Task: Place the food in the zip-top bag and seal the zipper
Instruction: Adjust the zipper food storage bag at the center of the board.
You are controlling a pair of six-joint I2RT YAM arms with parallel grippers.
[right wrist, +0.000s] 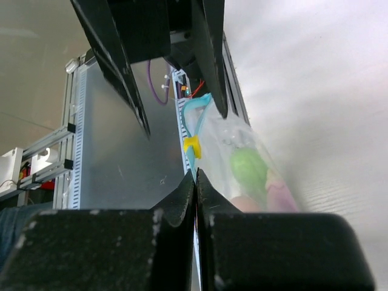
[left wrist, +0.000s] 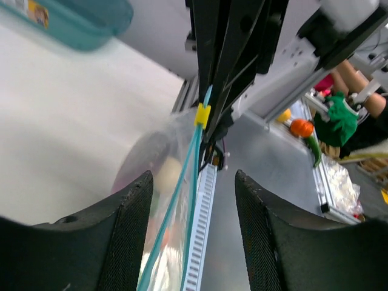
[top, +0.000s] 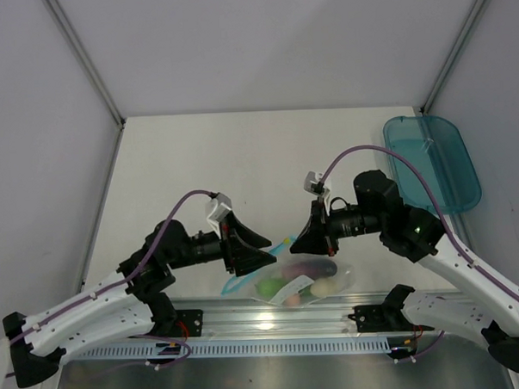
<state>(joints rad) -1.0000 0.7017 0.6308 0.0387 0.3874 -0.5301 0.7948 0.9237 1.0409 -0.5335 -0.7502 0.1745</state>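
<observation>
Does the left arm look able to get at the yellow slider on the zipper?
Probably yes: the left gripper is open astride the zipper, with the yellow slider just ahead; the right gripper, shut on the zipper beside it, leaves little room.

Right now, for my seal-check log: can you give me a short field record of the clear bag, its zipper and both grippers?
zip-top bag: small, clear, crinkly plastic, at the white table's near edge
toy food: inside the bag
zipper: thin teal-blue strip with a yellow slider; its tracks look parted below the slider
left gripper: open, straddling the zipper
right gripper: shut on the zipper
</observation>
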